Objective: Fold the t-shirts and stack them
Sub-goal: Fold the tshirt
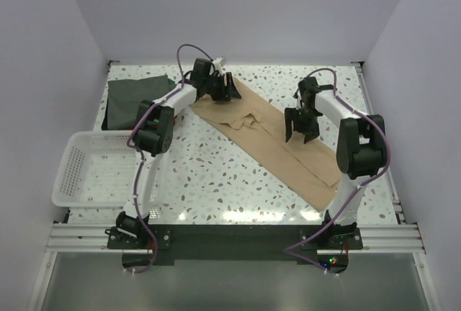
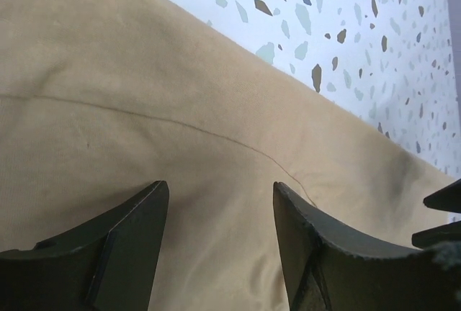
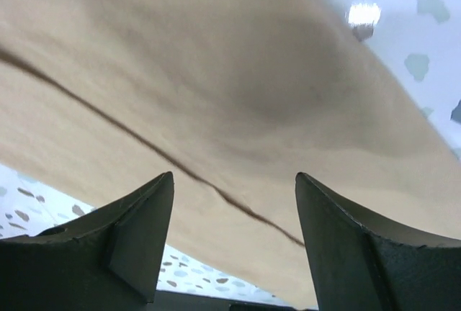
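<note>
A tan t-shirt (image 1: 270,145) lies folded into a long strip, running diagonally from the back centre of the table toward the front right. My left gripper (image 1: 225,95) hovers over its far end, open, with only flat tan cloth (image 2: 144,73) under the jaws. My right gripper (image 1: 301,135) stands open over the strip's middle, close above the cloth (image 3: 216,66), where a dark fold line crosses between the fingers. A dark grey-green t-shirt (image 1: 137,98) lies folded at the back left. No red shirt shows.
A white mesh basket (image 1: 72,174) sits at the left edge of the speckled table (image 1: 209,181), next to the left arm. Grey walls close in the back and both sides.
</note>
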Motion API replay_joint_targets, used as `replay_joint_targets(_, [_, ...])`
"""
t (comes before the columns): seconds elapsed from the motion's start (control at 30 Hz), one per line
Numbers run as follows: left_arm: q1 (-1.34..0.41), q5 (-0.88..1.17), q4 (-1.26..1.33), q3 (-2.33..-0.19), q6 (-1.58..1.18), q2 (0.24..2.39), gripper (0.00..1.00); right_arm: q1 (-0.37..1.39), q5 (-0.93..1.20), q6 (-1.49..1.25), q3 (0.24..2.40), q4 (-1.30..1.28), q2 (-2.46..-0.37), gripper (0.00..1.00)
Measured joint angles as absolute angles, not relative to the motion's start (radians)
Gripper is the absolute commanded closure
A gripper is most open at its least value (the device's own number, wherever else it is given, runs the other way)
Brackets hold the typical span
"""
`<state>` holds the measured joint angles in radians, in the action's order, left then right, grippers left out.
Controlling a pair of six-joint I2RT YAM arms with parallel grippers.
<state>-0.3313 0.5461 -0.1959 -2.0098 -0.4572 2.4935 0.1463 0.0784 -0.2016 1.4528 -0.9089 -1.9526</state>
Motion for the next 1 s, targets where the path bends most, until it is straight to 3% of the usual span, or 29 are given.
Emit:
replay_joint_targets(0.33, [-0.329, 0.555, -0.133, -1.674, -0.638, 2.25, 0.35, 0.144, 0.142, -0.18, 1.275, -0.87, -1.908, 0.28])
replay_joint_targets(0.5, [-0.328, 0.557, -0.128, -1.589, -0.672, 2.233, 0.35, 0.137, 0.181, -0.202, 1.275, -0.861, -1.91, 0.28])
replay_joint_targets(0.77, [-0.32, 0.561, -0.11, -1.608, -0.67, 2.276, 0.35, 0.151, 0.233, -0.299, 1.231, -0.816, -1.882, 0.29])
replay_joint_targets(1.0, [-0.289, 0.582, -0.044, -1.716, -0.657, 2.365, 0.35, 0.285, 0.228, -0.435, 1.155, -0.767, -1.826, 0.29])
